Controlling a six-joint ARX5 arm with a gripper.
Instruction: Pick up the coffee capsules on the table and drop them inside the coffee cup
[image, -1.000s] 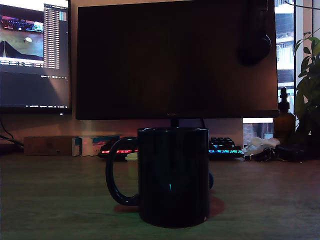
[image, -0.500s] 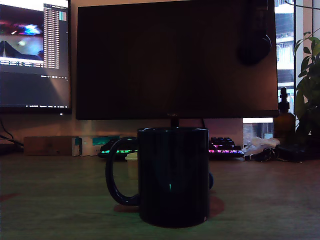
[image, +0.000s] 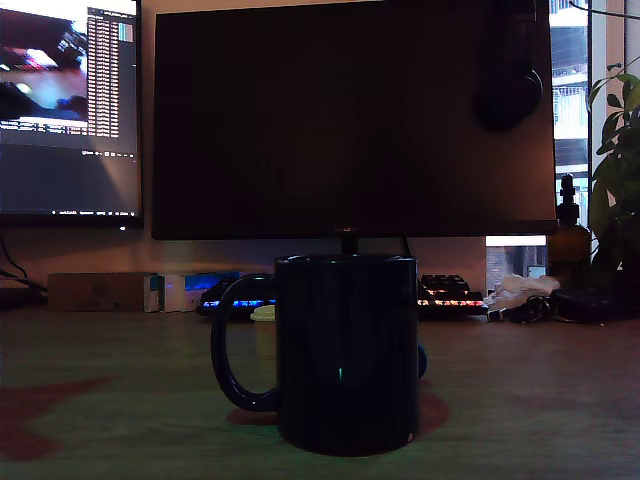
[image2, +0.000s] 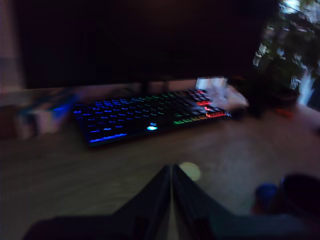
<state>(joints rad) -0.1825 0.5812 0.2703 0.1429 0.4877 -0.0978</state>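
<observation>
Near the front of your table (image: 110, 420), in the exterior view, stands the dark navy coffee cup (image: 347, 350), upright, its loop handle (image: 236, 345) pointing to that view's left. Just behind the handle you can see the pale yellow capsule (image: 264, 330) standing on the table, partly hidden by the cup. On the cup's right in that view, only a sliver of something rounded and dark shows at its edge; you cannot tell what it is. Farther back lie the lit keyboard (image: 440, 292) and the dark monitor (image: 350, 120). From the wrist view, your gripper (image2: 172, 172) has its two dark fingers pressed together with nothing between them. The yellow capsule (image2: 190, 171) sits on the table just beyond the fingertips, apart from them. The blue capsule (image2: 266, 192) rests close beside the cup (image2: 302, 192), though the blur hides whether they touch.
</observation>
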